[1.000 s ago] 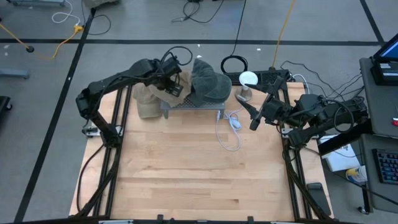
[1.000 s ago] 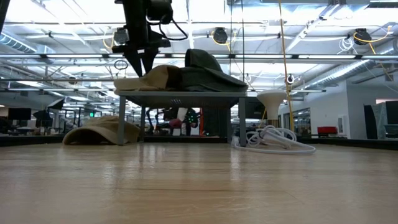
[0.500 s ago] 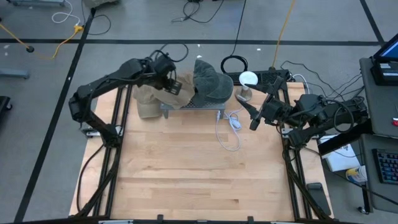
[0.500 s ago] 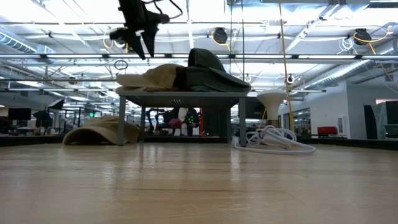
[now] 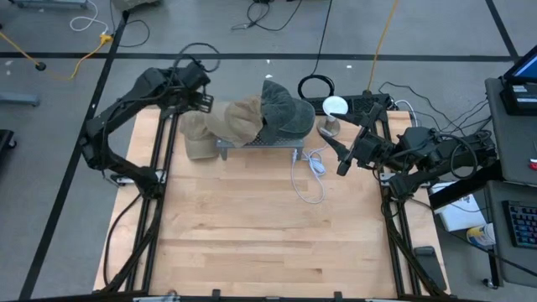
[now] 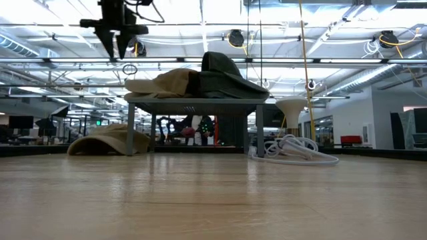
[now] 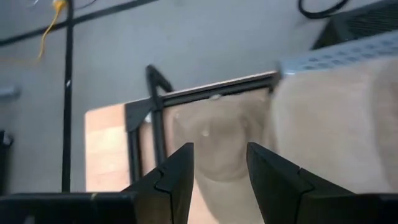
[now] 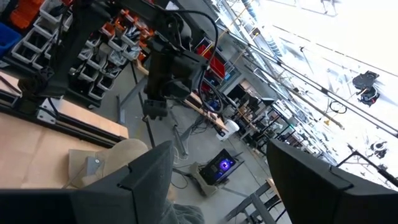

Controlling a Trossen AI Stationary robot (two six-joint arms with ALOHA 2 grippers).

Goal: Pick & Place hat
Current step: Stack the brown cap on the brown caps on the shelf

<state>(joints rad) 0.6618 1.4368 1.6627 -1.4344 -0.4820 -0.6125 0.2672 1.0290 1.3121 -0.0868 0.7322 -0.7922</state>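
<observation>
Left gripper (image 5: 204, 101), fingers spread and empty, hangs high over the table's far-left corner above the tan hat (image 5: 192, 132) lying beside the rack (image 5: 260, 148). Descend carelessly and you'll likely snag the tan hat on the rack (image 5: 237, 120), dragging it off. Your right gripper (image 5: 342, 165) waits spread near the right edge.

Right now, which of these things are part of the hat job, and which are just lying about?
Job: tan hat and dark hat on the metal rack; another tan hat on the table; left gripper, empty.

Lying about: white cable, white lamp, right gripper waiting.
</observation>
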